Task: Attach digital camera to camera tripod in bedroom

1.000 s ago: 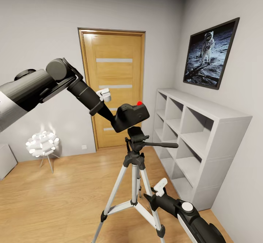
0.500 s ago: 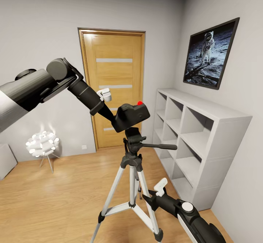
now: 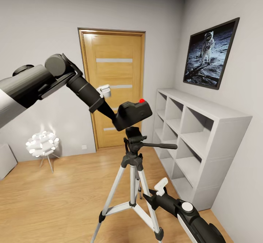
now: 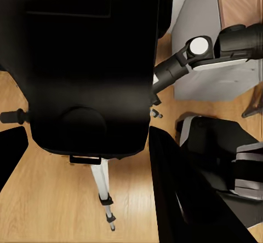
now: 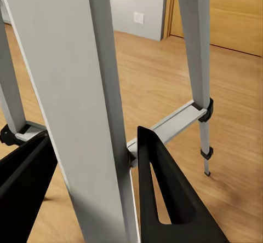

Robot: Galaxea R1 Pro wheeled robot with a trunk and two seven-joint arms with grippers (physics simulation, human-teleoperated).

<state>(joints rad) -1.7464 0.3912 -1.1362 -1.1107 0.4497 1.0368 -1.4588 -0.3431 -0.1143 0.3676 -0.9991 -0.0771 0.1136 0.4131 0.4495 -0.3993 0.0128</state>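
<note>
My left gripper [image 4: 87, 150] holds the small black boxy camera [image 3: 132, 114] above the silver-legged black-headed tripod [image 3: 134, 151]; right gripper [image 5: 93, 172] straddles a leg, wide.

The black digital camera [image 4: 90, 62] sits between the left gripper's [image 4: 87, 150] two dark fingers [image 4: 181, 199]. Past it, a silver leg of the camera tripod [image 4: 101, 185] reaches down to the wood floor [image 4: 55, 204].
</note>
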